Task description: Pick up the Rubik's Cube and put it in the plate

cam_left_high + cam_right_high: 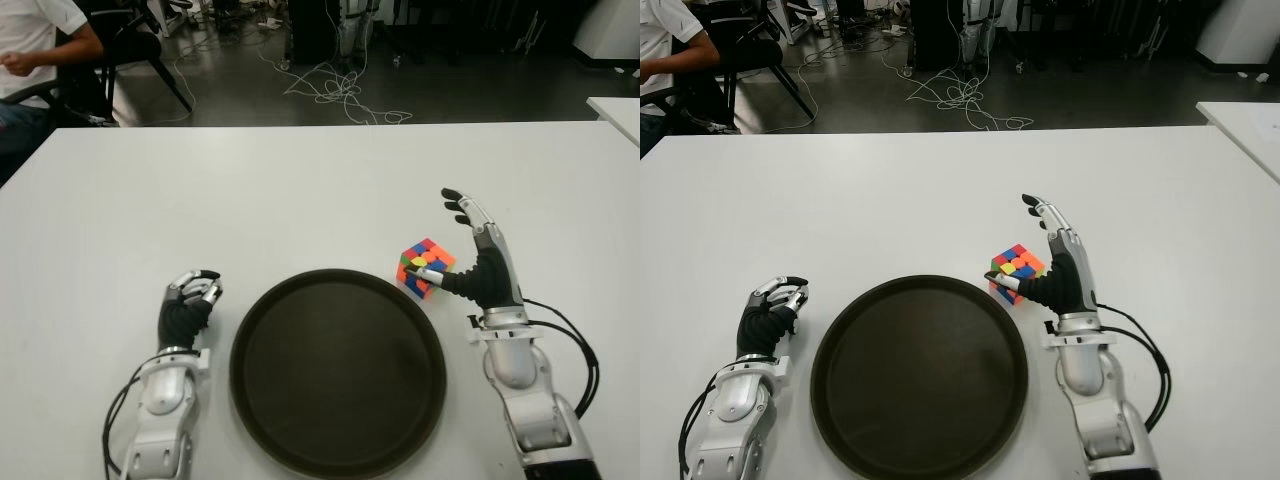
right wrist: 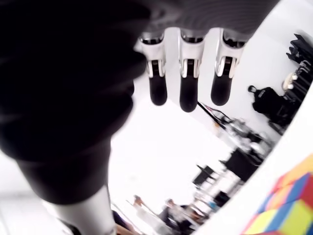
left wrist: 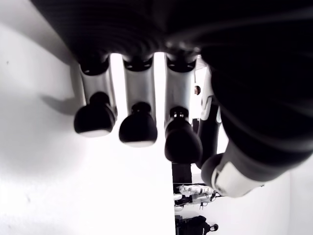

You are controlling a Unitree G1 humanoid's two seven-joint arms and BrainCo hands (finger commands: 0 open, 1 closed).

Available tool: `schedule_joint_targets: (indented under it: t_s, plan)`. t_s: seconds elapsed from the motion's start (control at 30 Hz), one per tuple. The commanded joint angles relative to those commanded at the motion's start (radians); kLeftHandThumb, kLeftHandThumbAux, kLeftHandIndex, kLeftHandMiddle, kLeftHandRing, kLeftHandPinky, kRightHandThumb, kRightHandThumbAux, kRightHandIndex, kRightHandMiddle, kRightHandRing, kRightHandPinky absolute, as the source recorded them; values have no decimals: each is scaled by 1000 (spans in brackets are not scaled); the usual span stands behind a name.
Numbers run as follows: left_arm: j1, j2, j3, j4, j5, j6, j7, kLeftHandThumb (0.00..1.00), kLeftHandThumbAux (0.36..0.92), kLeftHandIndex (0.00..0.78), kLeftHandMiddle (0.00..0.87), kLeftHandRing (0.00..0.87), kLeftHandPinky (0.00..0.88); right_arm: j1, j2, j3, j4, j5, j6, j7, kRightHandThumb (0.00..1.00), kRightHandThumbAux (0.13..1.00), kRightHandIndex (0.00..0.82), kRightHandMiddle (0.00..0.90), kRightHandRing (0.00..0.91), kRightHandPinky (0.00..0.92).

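Note:
The Rubik's Cube (image 1: 426,265) stands on the white table (image 1: 300,190), just off the round dark plate's (image 1: 338,372) far right rim; a corner of the Rubik's Cube (image 2: 286,208) shows in the right wrist view. My right hand (image 1: 470,250) is right beside the cube on its right, fingers (image 2: 188,90) stretched out and thumb pointing at the cube, holding nothing. My left hand (image 1: 190,300) shows left of the plate with its fingers (image 3: 139,128) curled and nothing in them.
A seated person (image 1: 35,55) and chairs are past the table's far left corner. Cables (image 1: 335,90) lie on the floor behind. Another white table's corner (image 1: 615,112) shows at far right.

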Motion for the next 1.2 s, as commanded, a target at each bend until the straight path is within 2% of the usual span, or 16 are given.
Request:
schedule_joint_targets:
  t_s: [0.07, 0.2, 0.43, 0.67, 0.77, 0.93, 1.2]
  plan:
    - [0, 2, -1, 1, 2, 0, 0, 711, 704, 444, 825, 827, 819, 1, -5, 8, -57, -28, 74, 50, 0, 903, 139, 166, 156, 161]
    - [-1, 2, -3, 1, 4, 1, 0, 711, 704, 444, 825, 828, 820, -2, -21, 26, -101, -66, 165, 113, 0, 907, 129, 155, 144, 142]
    - [3, -6, -6, -14, -1, 5, 2, 711, 704, 444, 827, 830, 824, -31, -54, 62, -139, -125, 275, 203, 0, 900, 144, 176, 166, 163]
    - [4, -8, -4, -13, 1, 1, 6, 711, 704, 444, 823, 830, 822, -49, -78, 101, -175, -184, 367, 264, 0, 872, 122, 156, 150, 128]
    - [4, -11, -4, -13, 4, 0, 14, 711, 703, 444, 825, 832, 829, -64, -92, 126, -193, -234, 415, 302, 0, 868, 119, 152, 142, 109]
    - [3, -14, -4, -12, 5, 0, 20, 710, 704, 444, 826, 837, 834, -81, -109, 156, -212, -283, 461, 350, 0, 852, 129, 163, 156, 109]
    - [1, -20, -3, -11, 1, 8, 24, 711, 704, 444, 821, 829, 818, -111, -130, 182, -205, -317, 478, 386, 0, 835, 142, 169, 176, 125]
